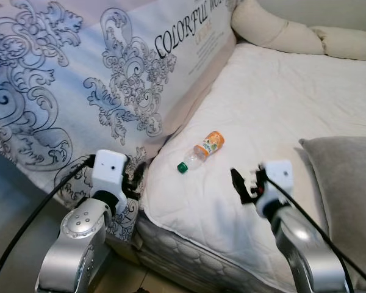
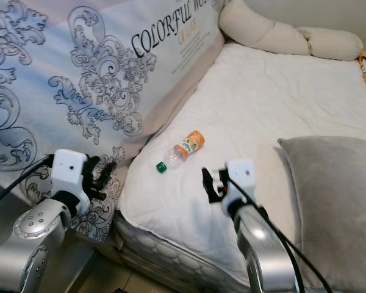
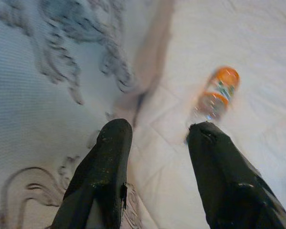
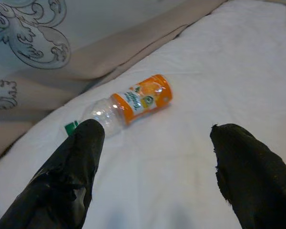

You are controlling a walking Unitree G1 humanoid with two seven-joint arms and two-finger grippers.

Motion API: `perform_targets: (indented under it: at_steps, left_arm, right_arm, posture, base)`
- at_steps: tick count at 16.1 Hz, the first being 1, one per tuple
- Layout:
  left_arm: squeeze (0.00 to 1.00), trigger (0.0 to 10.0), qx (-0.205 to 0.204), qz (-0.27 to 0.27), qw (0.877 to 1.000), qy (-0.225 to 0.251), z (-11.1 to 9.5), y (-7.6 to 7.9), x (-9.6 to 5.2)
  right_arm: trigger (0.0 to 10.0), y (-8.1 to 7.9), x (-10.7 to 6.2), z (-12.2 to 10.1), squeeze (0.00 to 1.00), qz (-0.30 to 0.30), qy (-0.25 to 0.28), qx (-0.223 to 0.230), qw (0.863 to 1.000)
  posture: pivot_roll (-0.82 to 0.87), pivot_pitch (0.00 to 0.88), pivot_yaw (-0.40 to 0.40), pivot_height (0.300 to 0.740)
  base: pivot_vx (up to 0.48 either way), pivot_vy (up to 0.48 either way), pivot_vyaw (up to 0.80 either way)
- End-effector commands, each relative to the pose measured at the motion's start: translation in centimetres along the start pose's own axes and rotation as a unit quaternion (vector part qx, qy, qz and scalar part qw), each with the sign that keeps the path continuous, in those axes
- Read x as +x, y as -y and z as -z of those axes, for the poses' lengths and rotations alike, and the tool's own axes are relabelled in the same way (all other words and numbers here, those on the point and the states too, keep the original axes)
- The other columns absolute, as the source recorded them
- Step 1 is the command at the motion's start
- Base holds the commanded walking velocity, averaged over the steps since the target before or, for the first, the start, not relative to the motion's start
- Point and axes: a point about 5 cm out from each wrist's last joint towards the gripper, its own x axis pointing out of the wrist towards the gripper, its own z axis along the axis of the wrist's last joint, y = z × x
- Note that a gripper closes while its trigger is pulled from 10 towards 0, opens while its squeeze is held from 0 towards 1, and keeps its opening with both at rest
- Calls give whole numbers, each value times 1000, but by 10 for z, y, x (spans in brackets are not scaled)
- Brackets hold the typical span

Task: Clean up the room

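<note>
Orange-labelled and nearly empty, the plastic bottle (image 4: 128,106) lies on its side on the white quilted bed (image 1: 274,104), just ahead of my right tool (image 1: 239,183), whose fingers stand wide apart. I judge it light, thin-walled, slick and apt to roll, so I would take it across the labelled middle, not the green cap (image 1: 182,167). My left tool (image 3: 157,138), also spread open, hangs off to that side by the patterned blanket (image 1: 61,79). A grey pillow (image 1: 348,183) sits beyond my right tool; cream bolsters (image 1: 293,30) lie far ahead.
</note>
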Motion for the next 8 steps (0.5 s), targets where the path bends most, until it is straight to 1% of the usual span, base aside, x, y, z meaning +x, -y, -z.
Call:
perform_targets:
  at_steps: [1,2,3,4,5,6,7,8]
  left_arm:
    - [0,10000,10,2,1000,-4,0,-2,-2]
    - [0,10000,9,2,1000,-4,0,-2,-2]
    - [0,10000,9,5,1000,-5,0,-1,-3]
    - [0,10000,9,5,1000,-5,0,-1,-3]
    - [0,10000,9,7,1000,-6,0,-1,-2]
    - [0,10000,13,20,1000,-6,-2,2,-7]
    - [0,10000,20,32,999,-7,-4,3,-11]
    - [0,10000,24,41,999,-8,-5,4,-14]
  right_arm:
    - [10000,0,1,4,0,3,-14,14,1000]
    - [10000,0,6,4,0,6,-14,21,1000]
    - [10000,-3,19,5,0,4,-21,34,999]
    - [10000,-3,19,5,0,4,-21,34,999]
    - [10000,-7,31,5,0,-1,-29,44,999]
    - [10000,-20,71,2,1000,-20,-61,62,996]
    - [10000,-25,87,-2,1000,-28,-75,67,994]
    - [10000,-29,96,-5,1000,-33,-84,70,993]
  posture:
    - [10,0,34,740]
    - [2,0,47,740]
    - [-5,0,56,740]
    - [-5,0,56,740]
    - [-2,0,59,740]
    - [21,47,58,740]
    - [34,72,54,740]
    - [38,79,53,740]
  base:
    - [0,0,0]
    - [0,0,0]
    - [0,0,0]
    - [0,0,0]
    - [0,0,0]
    - [0,0,0]
    - [0,0,0]
    - [0,0,0]
